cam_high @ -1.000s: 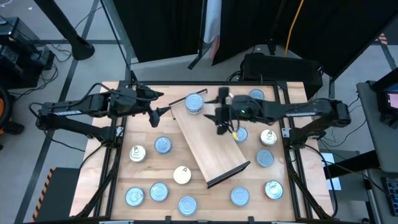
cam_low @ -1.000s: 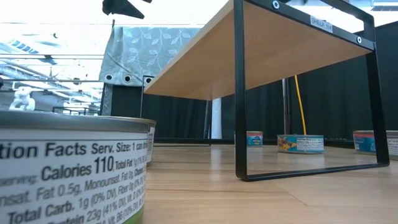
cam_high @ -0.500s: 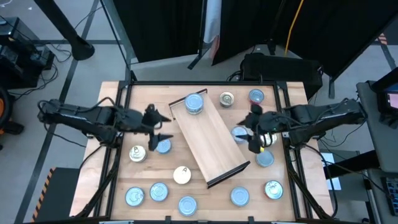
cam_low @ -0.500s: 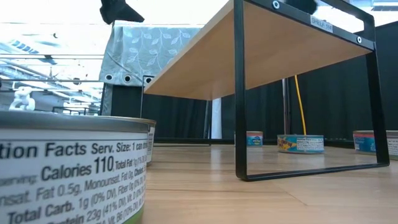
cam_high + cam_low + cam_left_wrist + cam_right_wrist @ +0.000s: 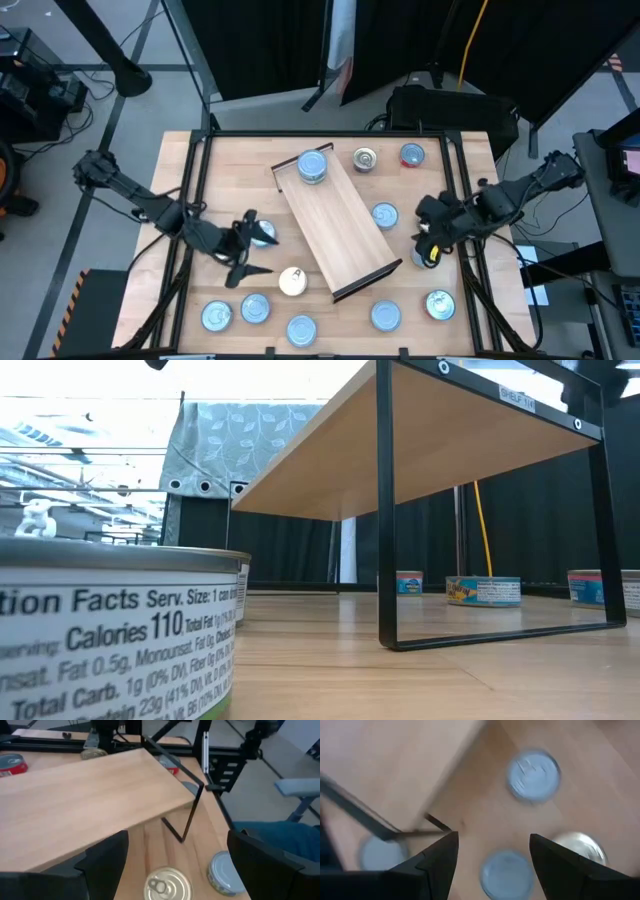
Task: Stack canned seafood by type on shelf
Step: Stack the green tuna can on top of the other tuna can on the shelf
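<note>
The shelf (image 5: 338, 222), a light-wood board on thin dark legs, lies slantwise mid-table; one blue-white can (image 5: 313, 167) stands on its far end. Other cans of seafood stand on the table around it, among them a cream can with a pull tab (image 5: 292, 282) and a blue-white one (image 5: 384, 215). My left gripper (image 5: 256, 247) hovers open left of the shelf; in its wrist view the cream can (image 5: 167, 882) lies ahead between the fingers, untouched. My right gripper (image 5: 427, 240) hangs open right of the shelf, pointing down over blurred cans (image 5: 506, 875).
Several blue-white cans (image 5: 302, 328) line the near edge, and a gold-topped can (image 5: 365, 158) and a red-and-blue can (image 5: 411, 155) stand at the far edge. A dark frame (image 5: 190, 200) borders the table. One can (image 5: 110, 630) stands close to the low camera.
My left gripper has swung from the shelf's far end toward the near left, sinking a little. My right gripper has left the shelf's top for the table's right side, rolling and tipping downward. Both have stayed open. No can has moved.
</note>
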